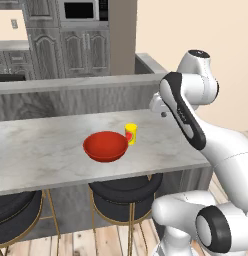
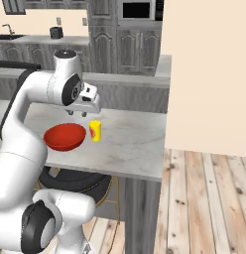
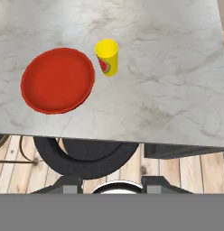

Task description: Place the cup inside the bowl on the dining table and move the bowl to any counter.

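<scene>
The glossy red bowl (image 1: 106,146) (image 2: 64,137) (image 3: 57,80) sits upright on the marble dining table (image 1: 41,150) (image 2: 130,144) (image 3: 168,67). Just beside its rim stands the small yellow cup (image 1: 130,133) (image 2: 95,130) (image 3: 107,57), upright, with a red patch on its side. My gripper (image 1: 161,112) (image 2: 78,114) (image 3: 111,184) hangs in the air above the table's near edge, apart from both and a little to the cup's right in the left base view. Its fingers (image 3: 66,184) stand apart with nothing between them.
Dark round stools with gold legs (image 1: 126,192) (image 2: 75,181) (image 3: 86,158) stand under the table's near edge. A raised grey ledge (image 1: 71,82) runs behind the table. The stone counter (image 2: 26,39) with a sink lies far back left. Wood floor (image 2: 209,198) opens to the right.
</scene>
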Motion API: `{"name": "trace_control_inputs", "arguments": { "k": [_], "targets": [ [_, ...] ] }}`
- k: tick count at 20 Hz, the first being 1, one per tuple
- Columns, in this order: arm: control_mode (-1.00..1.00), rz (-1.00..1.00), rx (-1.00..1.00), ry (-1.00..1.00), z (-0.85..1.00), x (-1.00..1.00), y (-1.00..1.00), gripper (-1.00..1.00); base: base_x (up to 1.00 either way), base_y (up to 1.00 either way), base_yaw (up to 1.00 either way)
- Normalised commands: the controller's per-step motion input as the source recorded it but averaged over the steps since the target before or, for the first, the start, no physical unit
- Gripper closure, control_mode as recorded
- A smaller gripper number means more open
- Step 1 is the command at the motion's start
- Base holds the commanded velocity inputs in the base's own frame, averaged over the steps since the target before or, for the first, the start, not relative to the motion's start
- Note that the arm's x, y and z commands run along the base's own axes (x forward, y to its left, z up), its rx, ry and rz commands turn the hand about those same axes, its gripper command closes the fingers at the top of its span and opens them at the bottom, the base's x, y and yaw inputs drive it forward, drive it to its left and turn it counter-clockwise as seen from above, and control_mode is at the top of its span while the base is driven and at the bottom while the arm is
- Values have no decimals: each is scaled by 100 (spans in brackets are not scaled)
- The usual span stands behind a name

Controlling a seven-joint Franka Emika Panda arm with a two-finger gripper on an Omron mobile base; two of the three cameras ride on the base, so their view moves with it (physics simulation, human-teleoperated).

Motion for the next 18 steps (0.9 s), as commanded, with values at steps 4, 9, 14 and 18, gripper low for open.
{"name": "trace_control_inputs", "arguments": {
  "k": [4, 9, 14, 18],
  "targets": [
    [-100, 0, 0, 0, 0, 1, 0, -100, 0, 0, 0],
    [-100, 0, 0, 0, 0, 0, 0, -100, 0, 0, 0],
    [-100, 0, 0, 3, -3, 15, 0, -100, 0, 0, 0],
    [-100, 0, 0, 2, -3, 23, 0, -100, 0, 0, 0]
  ]
}}
